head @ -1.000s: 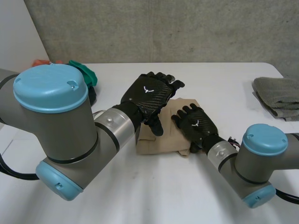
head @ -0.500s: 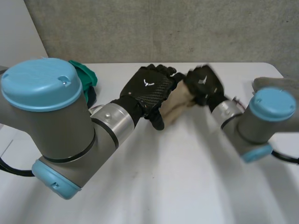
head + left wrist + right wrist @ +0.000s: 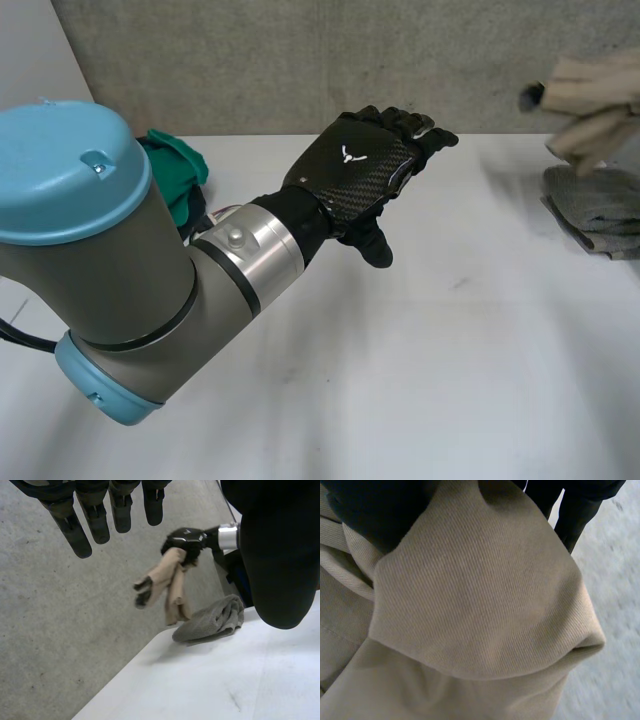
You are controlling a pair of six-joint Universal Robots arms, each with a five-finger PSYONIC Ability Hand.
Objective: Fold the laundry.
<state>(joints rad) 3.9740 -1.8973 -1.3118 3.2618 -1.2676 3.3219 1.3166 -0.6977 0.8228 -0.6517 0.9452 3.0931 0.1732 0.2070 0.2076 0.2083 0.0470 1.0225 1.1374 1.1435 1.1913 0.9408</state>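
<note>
fingers curled tight round a bunched beige cloth (image 3: 172,582), the right hand (image 3: 187,537) holds it in the air above a folded grey towel (image 3: 210,622) at the table's (image 3: 400,350) right edge (a green cloth (image 3: 182,165) lies far left), while the left hand (image 3: 362,165) hovers over the table, fingers straight, grasping nothing.

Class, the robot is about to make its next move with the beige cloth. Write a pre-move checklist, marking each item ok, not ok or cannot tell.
1. Grip: right hand has its fingers curled round the beige cloth: ok.
2. Height: beige cloth is clear of the table: ok.
3. Shape: beige cloth is neatly folded: not ok, it hangs bunched.
4. Free hand: left hand is open and holds nothing: ok.
5. Aim: beige cloth is squarely over the grey cloth: cannot tell.
</note>
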